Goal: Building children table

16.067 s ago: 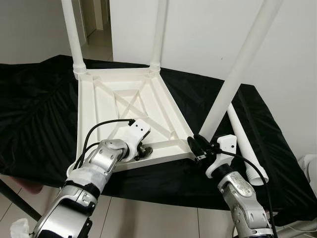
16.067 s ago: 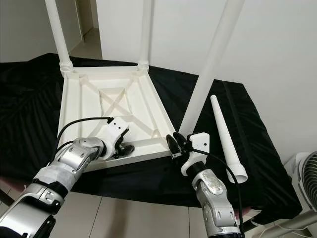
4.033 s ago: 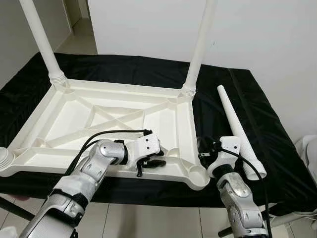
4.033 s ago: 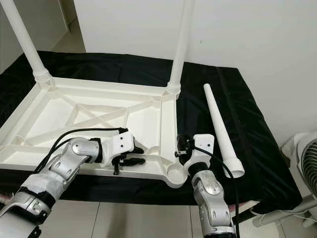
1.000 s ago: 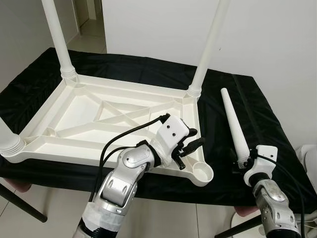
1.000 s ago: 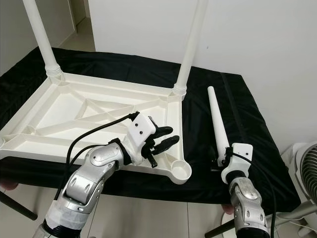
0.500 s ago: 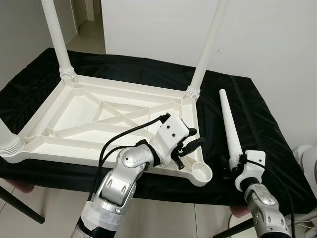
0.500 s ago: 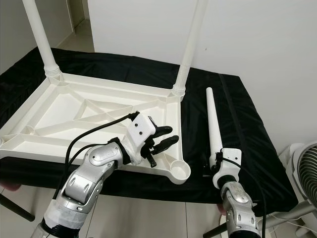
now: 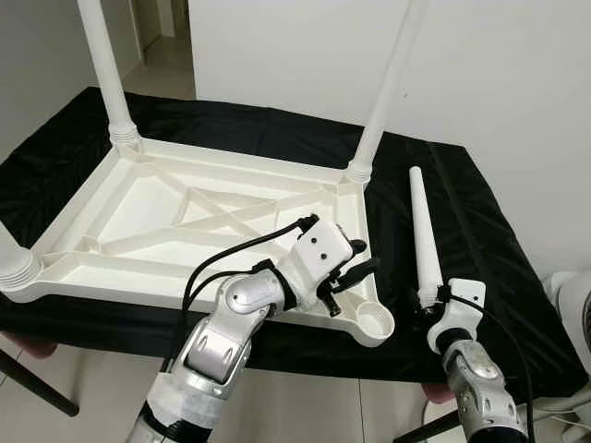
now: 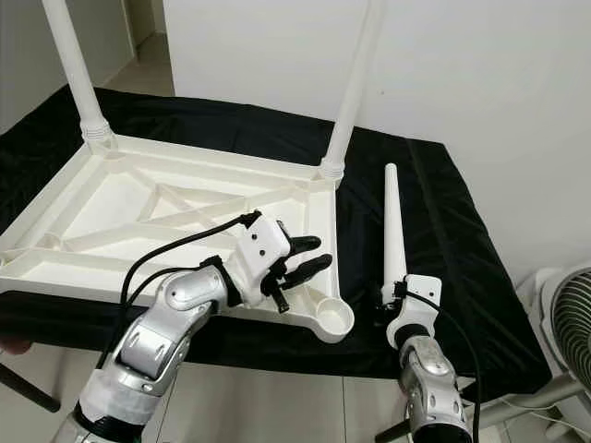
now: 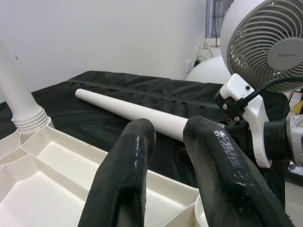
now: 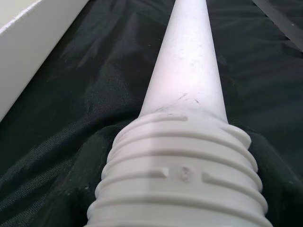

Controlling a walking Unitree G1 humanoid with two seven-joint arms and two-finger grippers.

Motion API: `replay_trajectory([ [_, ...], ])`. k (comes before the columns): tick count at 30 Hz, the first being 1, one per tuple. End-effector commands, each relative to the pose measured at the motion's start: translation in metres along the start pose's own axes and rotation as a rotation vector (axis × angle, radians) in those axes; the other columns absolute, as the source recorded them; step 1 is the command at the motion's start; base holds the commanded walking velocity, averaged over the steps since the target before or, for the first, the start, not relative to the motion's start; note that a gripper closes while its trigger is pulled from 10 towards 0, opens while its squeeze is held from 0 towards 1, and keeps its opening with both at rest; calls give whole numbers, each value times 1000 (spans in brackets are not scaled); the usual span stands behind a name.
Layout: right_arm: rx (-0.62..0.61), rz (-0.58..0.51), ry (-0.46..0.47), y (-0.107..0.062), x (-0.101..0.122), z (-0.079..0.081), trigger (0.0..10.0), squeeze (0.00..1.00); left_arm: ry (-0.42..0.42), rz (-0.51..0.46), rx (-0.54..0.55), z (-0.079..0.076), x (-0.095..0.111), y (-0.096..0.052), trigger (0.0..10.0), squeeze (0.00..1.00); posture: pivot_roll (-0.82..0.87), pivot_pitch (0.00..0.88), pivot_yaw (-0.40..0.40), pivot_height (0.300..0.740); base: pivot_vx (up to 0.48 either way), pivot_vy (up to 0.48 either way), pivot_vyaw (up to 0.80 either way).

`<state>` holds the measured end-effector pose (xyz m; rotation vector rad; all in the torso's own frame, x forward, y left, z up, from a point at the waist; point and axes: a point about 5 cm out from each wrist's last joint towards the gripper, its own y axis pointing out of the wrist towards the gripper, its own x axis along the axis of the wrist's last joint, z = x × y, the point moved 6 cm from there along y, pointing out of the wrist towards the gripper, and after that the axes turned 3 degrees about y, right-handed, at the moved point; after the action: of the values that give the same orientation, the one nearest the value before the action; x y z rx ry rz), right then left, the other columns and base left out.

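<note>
White plastic table top (image 9: 185, 221) lies upside down on the counter (image 9: 480, 231), which is covered with black cloth. Legs (image 9: 383, 88) stand in its far corners and one at the near left; the near right socket (image 9: 374, 320) is empty. The last leg (image 9: 421, 231), a smooth tapered tube with a ribbed thread at its wide end, lies on the cloth just right of the top. The right gripper (image 10: 392, 309) is at this threaded end; if its jaws hold it, I cannot tell. The left gripper (image 9: 355, 272) hovers above the near right corner, jaws a little apart and empty. A smooth tube may slip or roll away, and a tilted thread could jam in the socket.
</note>
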<state>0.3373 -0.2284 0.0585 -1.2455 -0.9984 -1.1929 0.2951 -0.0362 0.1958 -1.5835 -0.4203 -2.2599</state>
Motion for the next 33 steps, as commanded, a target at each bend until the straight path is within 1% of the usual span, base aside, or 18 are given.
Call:
replay_trajectory([
  [1, -70, 61, 18, -3, -17, -9, 0, 0, 2, -24, 46, 7, 5, 3, 10000, 0, -79, 21, -109, 740, 0, 0, 0],
  [2, -79, 46, 18, -2, -13, -10, 7725, 0, -8, -31, 55, 9, 7, 3, 10000, 0, -79, 21, -109, 740, 0, 0, 0],
  [3, -89, -3, 17, 0, -3, -12, 10000, 0, -26, -40, 66, 11, 9, 3, 10000, 0, -79, 20, -103, 740, 0, 0, 0],
  [6, -99, -105, -2, 3, 19, -13, 10000, 0, -77, -61, 75, 16, 12, 2, 10000, 0, -76, 17, -102, 740, 0, 0, 0],
  [9, -99, -115, -8, 3, 21, -13, 10000, 0, -84, -64, 75, 16, 13, 2, 10000, 0, -76, 17, -102, 740, 0, 0, 0],
  [10, -75, -239, -1, 4, 48, -4, 10000, 0, -93, -66, 74, 21, 15, 1, 10000, 0, -66, 9, -97, 740, 0, 0, 0],
  [12, -52, -323, -15, 5, 68, 3, 10000, 0, -110, -72, 67, 24, 17, 0, 10000, 0, -63, 5, -95, 740, 0, 0, 0],
  [14, -44, -338, -26, 6, 72, 6, 10000, 0, -116, -77, 64, 26, 18, -1, 10000, 0, -63, 5, -95, 740, 0, 0, 0],
  [17, -39, -353, -17, 7, 76, 8, 10000, 0, -111, -83, 62, 27, 20, -1, 10000, 0, -62, 4, -94, 740, 0, 0, 0],
  [20, 8, -422, -2, 10, 94, 23, 10000, 0, -84, -77, 71, 34, 20, -3, 10000, 0, -58, 0, -91, 740, 0, 0, 0],
  [22, 32, -452, -4, 11, 102, 29, 10000, 0, -102, -81, 72, 37, 21, -4, 10000, 0, -57, 0, -92, 740, 0, 0, 0],
  [23, 49, -469, -2, 10, 107, 32, 0, 0, -115, -89, 66, 38, 23, -4, 10000, 0, -57, 0, -92, 740, 0, 0, 0],
  [27, 51, -501, -11, 9, 115, 34, 0, 0, -133, -102, 58, 39, 27, -4, 10000, 0, -57, 0, -94, 740, 0, 0, 0],
  [28, 39, -511, -16, 9, 118, 33, 8039, 0, -147, -106, 51, 38, 28, -4, 10000, 0, -57, 0, -94, 740, 0, 0, 0],
  [29, 30, -531, -32, 8, 123, 32, 10000, 0, -156, -112, 44, 38, 29, -4, 10000, 0, -57, 0, -94, 740, 0, 0, 0],
  [30, 27, -576, -44, 5, 134, 33, 10000, 0, -178, -122, 29, 36, 31, -4, 10000, 0, -57, 0, -94, 740, 0, 0, 0],
  [31, 27, -576, -44, 5, 134, 33, 10000, 0, -178, -122, 29, 36, 31, -4, 10000, 0, -57, 0, -94, 740, 0, 0, 0],
  [33, 37, -640, -43, 0, 151, 36, 10000, 0, -203, -135, 2, 33, 34, -5, 10000, 0, -59, 0, -91, 740, 0, 0, 0],
])
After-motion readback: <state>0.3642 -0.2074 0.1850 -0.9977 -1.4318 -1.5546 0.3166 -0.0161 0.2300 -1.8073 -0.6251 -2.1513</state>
